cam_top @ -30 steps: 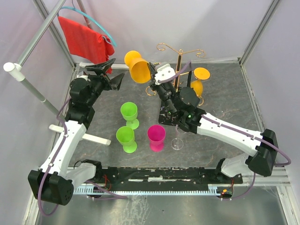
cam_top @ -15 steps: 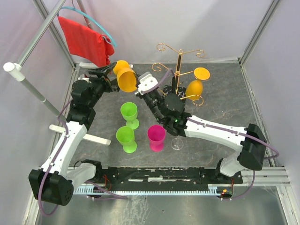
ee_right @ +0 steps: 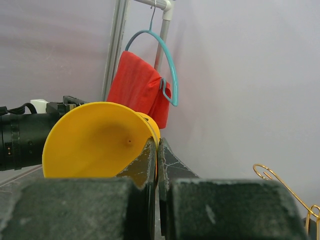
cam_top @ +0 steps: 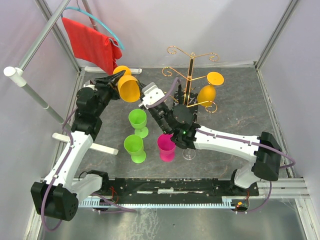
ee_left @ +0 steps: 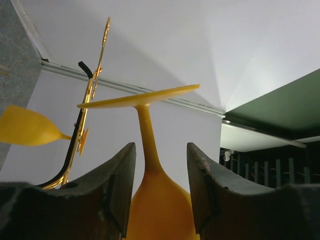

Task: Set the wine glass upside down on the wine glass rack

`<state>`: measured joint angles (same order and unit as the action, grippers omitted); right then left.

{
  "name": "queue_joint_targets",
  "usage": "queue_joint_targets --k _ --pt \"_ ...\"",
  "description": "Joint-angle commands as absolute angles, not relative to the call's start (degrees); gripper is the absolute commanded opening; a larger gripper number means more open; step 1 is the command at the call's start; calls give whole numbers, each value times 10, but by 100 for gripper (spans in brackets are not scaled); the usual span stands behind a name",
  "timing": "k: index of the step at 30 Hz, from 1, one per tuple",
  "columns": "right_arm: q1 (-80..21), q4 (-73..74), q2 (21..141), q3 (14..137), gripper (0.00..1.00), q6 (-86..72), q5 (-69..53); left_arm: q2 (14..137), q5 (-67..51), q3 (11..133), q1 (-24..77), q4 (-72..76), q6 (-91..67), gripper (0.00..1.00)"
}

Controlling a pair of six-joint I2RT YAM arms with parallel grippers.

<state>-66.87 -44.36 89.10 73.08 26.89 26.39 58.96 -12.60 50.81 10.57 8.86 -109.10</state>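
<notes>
The light, slick-looking wine glass (cam_top: 128,89) is being rim-pinched by the right gripper's (ee_right: 157,150) jaws, its stem, the surer hold, straddled by the left gripper's (ee_left: 160,150) open jaws.

No text, label, brand, number or sign can be read in any of the views (the pale marks on the black rail (cam_top: 175,186) along the near edge of the table are too small to make out).
</notes>
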Motion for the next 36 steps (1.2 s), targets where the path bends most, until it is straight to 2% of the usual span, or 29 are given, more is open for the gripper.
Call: queue_joint_targets --k 1,3,8,12,17,27,33,34,36 --pt "-675 -485 890 758 1 280 250 581 -138 504 102 133 -1113 49" --pt "-675 -477 891 758 1 283 254 582 -139 502 101 141 -1115 42" --pt "-681 -470 894 756 2 294 274 588 -144 502 102 158 -1114 15" --pt "-684 -472 886 743 5 297 278 600 -149 502 102 185 -1112 5" --pt "-685 -477 874 725 9 297 281 619 -156 503 102 229 -1110 3" --pt "-687 -462 824 658 43 293 308 686 -156 566 93 314 -1060 3" --pt "-690 -442 783 619 59 291 330 746 -175 622 69 390 -1000 3" --pt "-690 -435 773 612 69 291 337 751 -176 633 63 394 -971 3" --pt "-692 -416 740 595 75 286 357 760 -182 656 54 389 -901 3"
